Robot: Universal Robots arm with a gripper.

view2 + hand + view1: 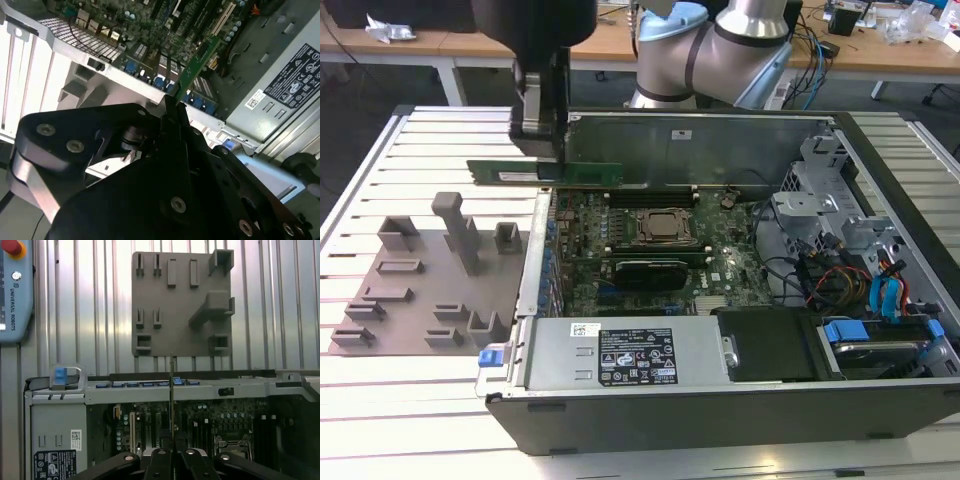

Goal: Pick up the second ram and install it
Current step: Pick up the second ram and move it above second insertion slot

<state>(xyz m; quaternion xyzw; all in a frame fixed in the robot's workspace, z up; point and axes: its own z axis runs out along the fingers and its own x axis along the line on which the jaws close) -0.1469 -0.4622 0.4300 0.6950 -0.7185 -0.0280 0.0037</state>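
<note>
In the upper left of the exterior view, the gripper (546,160) is closed on the second ram (588,174), holding it level in the air over the open computer case's (720,412) edge, so pickup looks done, and seating it on the motherboard (722,266) remains.

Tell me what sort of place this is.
Likely a robotics lab: an open computer case on a slatted metal table, the gripper holding the second ram, cluttered desks behind.
</note>
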